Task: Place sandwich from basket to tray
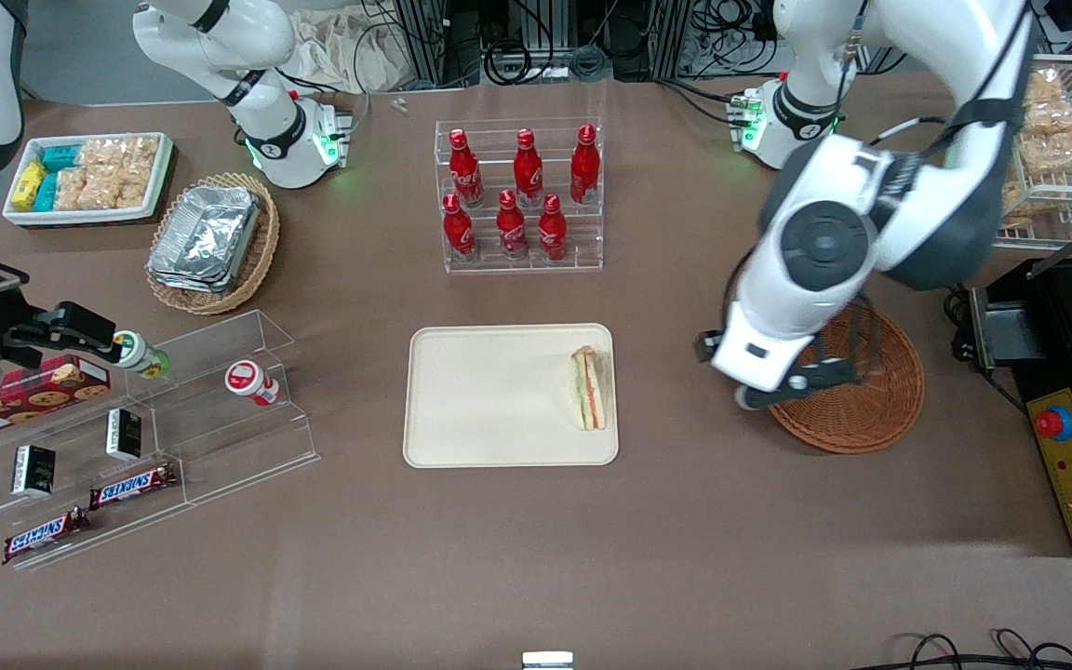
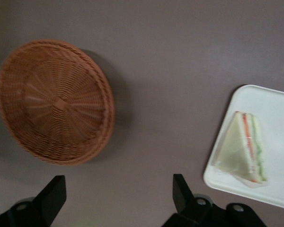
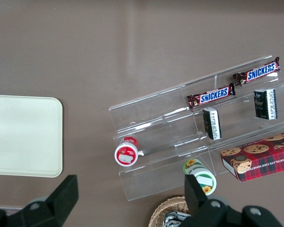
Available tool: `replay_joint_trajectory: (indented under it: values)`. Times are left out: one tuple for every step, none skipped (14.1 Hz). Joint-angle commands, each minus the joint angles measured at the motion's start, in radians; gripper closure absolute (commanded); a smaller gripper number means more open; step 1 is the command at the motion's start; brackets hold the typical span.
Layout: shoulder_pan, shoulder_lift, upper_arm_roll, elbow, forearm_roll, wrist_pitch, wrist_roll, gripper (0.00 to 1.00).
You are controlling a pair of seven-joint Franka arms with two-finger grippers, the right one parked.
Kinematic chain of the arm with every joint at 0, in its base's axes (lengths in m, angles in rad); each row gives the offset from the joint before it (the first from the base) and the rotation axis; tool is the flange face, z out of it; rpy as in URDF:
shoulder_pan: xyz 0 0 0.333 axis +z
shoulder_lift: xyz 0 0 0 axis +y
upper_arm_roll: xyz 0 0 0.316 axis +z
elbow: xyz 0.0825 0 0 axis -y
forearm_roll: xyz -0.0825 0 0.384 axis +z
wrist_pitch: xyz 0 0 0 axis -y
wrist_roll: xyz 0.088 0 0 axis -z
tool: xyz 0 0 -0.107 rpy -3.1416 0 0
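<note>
From the front, the claw (image 1: 778, 391) hangs over the edge of the one reddish-brown basket (image 1: 857, 395) that faces the tray; its tips are hard to make out here under the arm's white housing. The single sandwich (image 1: 589, 388) lies on the one cream tray (image 1: 489, 400), at the tray's edge nearest the claw, well apart from the claw itself. Farther from the camera than the claw stands a clear rack with six red bottles (image 1: 517, 195), three on each step. Toward the parked arm's end of the tabletop (image 1: 536, 558) are a tan oval basket of foil containers (image 1: 210, 242), a white bin of snack packets (image 1: 89, 177), and a clear stepped shelf (image 1: 154, 437) with two Snickers bars (image 1: 131, 484), two small dark boxes, a cookie box and two small tubs.

In the left wrist view, the claw (image 2: 118, 196) is spread wide with nothing between its two dark fingers (image 2: 180, 191). The basket (image 2: 54, 101) sits empty beneath and ahead of it, and the sandwich (image 2: 244, 149) rests on the tray (image 2: 274, 106), cut edge with orange and green layers showing, probably in a clear wrapper.

The right wrist view shows a corner of the tray (image 3: 23, 135) and the shelf (image 3: 180, 137) with the same two Snickers bars.
</note>
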Motion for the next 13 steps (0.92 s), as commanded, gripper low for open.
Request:
replay_joint_trajectory:
  values:
    - [0.094, -0.074, -0.009, -0.032, -0.004, -0.05, 0.205, 0.0]
    - [0.126, -0.09, -0.009, -0.032, -0.005, -0.066, 0.284, 0.0]
    - [0.159, -0.104, -0.009, -0.031, -0.007, -0.074, 0.348, 0.0]
    - [0.183, -0.115, -0.009, -0.031, -0.005, -0.083, 0.404, 0.0]
    - [0.199, -0.121, -0.006, -0.026, -0.004, -0.096, 0.461, 0.0]
    - [0.232, -0.129, -0.006, -0.024, -0.005, -0.106, 0.51, 0.0]
    - [0.26, -0.129, -0.008, -0.024, -0.004, -0.107, 0.549, 0.0]
    - [0.266, -0.131, -0.006, -0.024, 0.012, -0.109, 0.592, 0.0]
    - [0.269, -0.138, -0.003, -0.024, 0.015, -0.109, 0.613, 0.0]
    - [0.274, -0.138, 0.012, -0.023, 0.015, -0.109, 0.62, 0.0]
    - [0.282, -0.146, 0.024, -0.023, 0.013, -0.109, 0.618, 0.0]
    - [0.288, -0.15, 0.027, -0.023, 0.013, -0.109, 0.618, 0.0]
    - [0.295, -0.152, 0.032, -0.021, 0.007, -0.11, 0.612, 0.0]
